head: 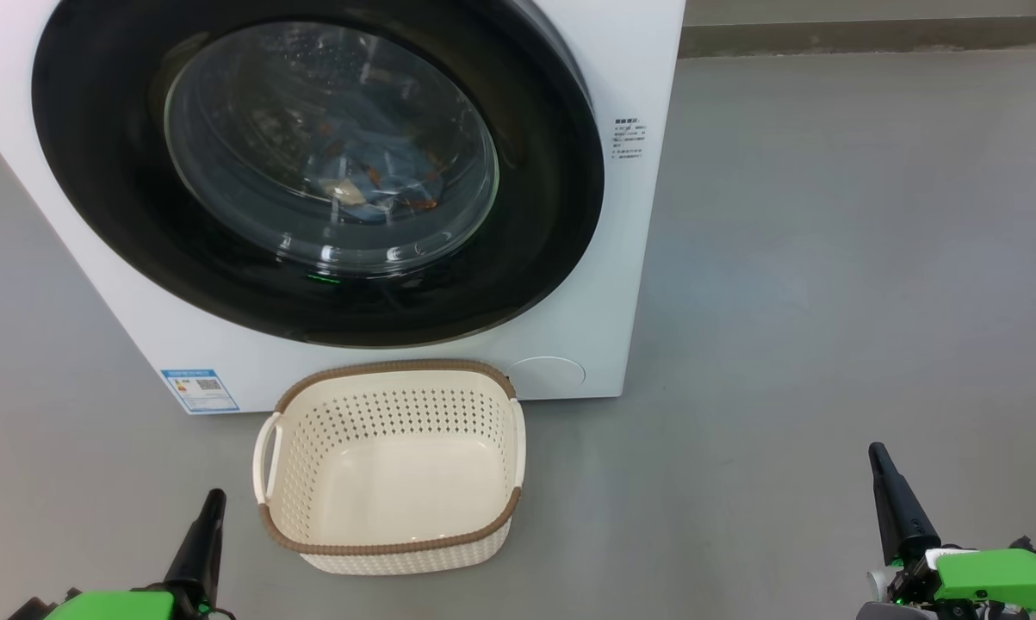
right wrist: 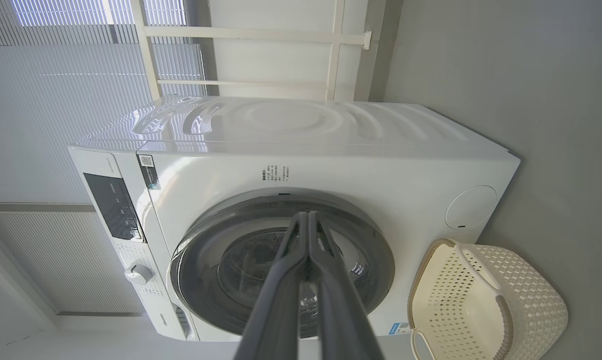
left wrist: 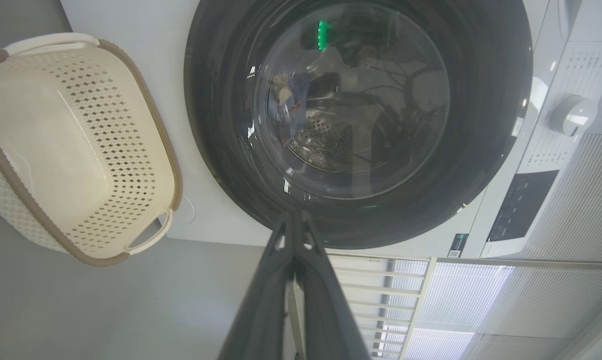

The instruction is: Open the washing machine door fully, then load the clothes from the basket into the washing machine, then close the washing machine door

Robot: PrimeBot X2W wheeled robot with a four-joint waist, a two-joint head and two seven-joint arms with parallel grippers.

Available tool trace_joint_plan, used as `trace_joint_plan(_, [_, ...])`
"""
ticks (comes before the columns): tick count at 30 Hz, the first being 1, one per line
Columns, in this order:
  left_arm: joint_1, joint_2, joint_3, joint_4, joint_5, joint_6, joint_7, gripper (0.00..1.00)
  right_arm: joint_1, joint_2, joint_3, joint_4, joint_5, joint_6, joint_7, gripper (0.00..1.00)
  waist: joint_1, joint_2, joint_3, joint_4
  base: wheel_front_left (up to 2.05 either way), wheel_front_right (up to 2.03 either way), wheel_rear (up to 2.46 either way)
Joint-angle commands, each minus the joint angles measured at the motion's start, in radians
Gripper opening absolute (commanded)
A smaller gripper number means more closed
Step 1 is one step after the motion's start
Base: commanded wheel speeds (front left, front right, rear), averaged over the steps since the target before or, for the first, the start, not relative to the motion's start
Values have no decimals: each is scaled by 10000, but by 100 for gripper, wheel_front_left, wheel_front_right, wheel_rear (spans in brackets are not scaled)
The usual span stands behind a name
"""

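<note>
Now the washing machine (head: 647, 258) is standing on the grey floor (head: 828, 301), filling the upper left of the head view. The washing machine door (head: 315, 168) is sitting shut, flush against the white front, its glossy black ring framing the bulging glass window. Through that glass the clothes (head: 388, 172) are lying in the drum, light blue fabric with orange-brown marks and a cream patch showing. The basket (head: 393, 368) is resting on the floor just in front of the machine's lower edge, below the door, its far brown rim close to the white front. Its bare cream bottom is showing, and its two handles are pointing left and right. A blue label sticker (head: 199, 390) is sitting at the lower left corner of the machine's front. A small round cover (head: 548, 376) is sitting at the lower right corner, just beside the basket's far right corner. The left gripper (head: 214, 498) is hovering over the floor near the basket's near left corner, apart from it, its two dark fingers pressing together on nothing. The right gripper (head: 877, 449) is hovering well apart from the basket, over the floor on the right, fingers likewise pressing together and holding nothing.
</note>
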Motion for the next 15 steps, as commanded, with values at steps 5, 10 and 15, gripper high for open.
trace_joint_plan(5, [-406,106,359,-264,-23,-27,52,0,-411,-45,242,-297,110,-11,77,0,0,0,0,0,0,0,0])
trace_joint_plan(10, [-406,105,361,-264,-22,-27,54,0,-411,-45,242,-297,111,-11,77,0,0,0,0,0,0,0,0])
trace_joint_plan(15, [-406,104,362,-264,-20,-27,55,0,-411,-45,242,-297,111,-11,76,0,0,0,0,0,0,0,0])
